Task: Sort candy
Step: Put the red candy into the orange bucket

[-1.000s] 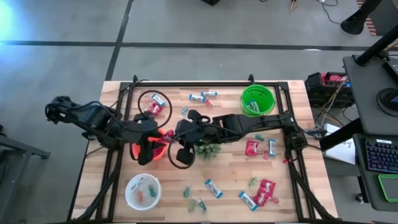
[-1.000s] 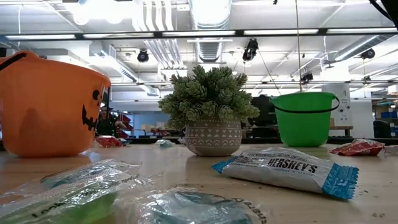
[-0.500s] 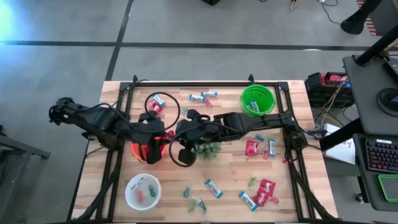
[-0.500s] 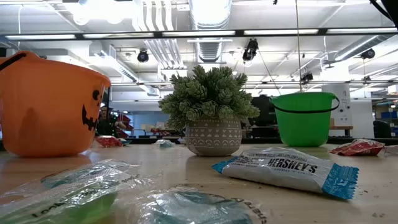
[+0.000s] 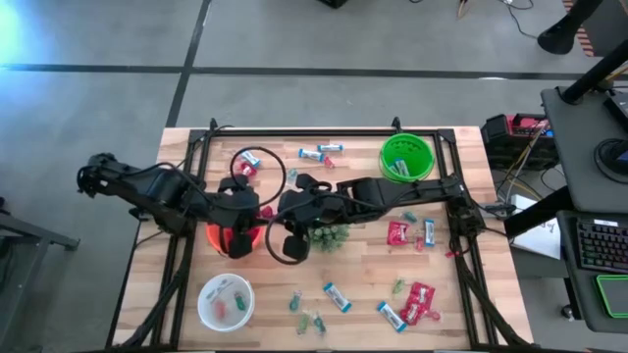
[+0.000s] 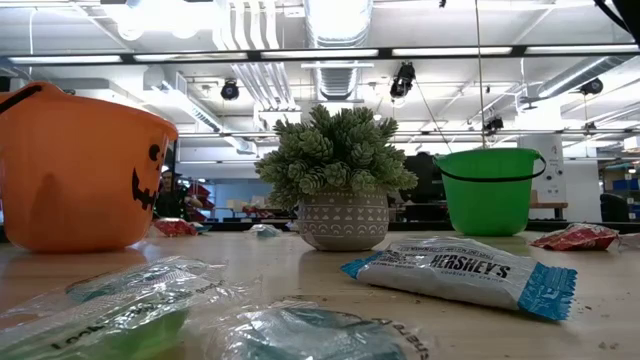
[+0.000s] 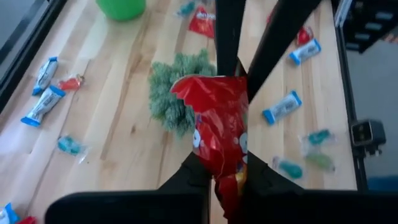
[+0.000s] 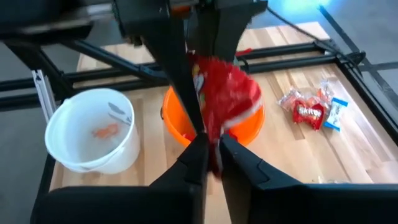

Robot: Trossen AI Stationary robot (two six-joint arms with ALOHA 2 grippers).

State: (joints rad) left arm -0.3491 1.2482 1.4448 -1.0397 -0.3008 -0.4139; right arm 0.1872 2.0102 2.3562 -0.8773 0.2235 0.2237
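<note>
Both grippers met over the orange pumpkin bucket (image 5: pixel 235 236) at the middle-left of the worktop (image 5: pixel 363 284). The left gripper (image 7: pixel 222 177) was pressed together on a red candy packet (image 7: pixel 219 134), held up above the worktop. The right gripper (image 8: pixel 211 154) also pinched that same red packet (image 8: pixel 225 96) from the other side, fingers nearly together around the wrapper, with the orange bucket (image 8: pixel 249 127) right below it. So the packet hung between the two grippers, above the bucket rim.

White bowl (image 5: pixel 225 300) sat near-left with a couple of small pieces inside. Green bucket (image 5: pixel 406 157) sat far-right with something in it. Spiky potted plant (image 5: pixel 330 236) stood just right of the grippers, center of the worktop.

Remaining candy lay loose: blue-and-white bars (image 5: pixel 320 152) at the far edge, red packets (image 5: pixel 417 302) and more bars near-right, tiny teal pieces (image 5: pixel 309 319) near-center. A red packet with a blue bar (image 5: pixel 245 164) lay far-left by the orange bucket.

In the low view a Hershey's bar (image 6: pixel 462 273) lay in front, close to the camera; no arms showed there.
</note>
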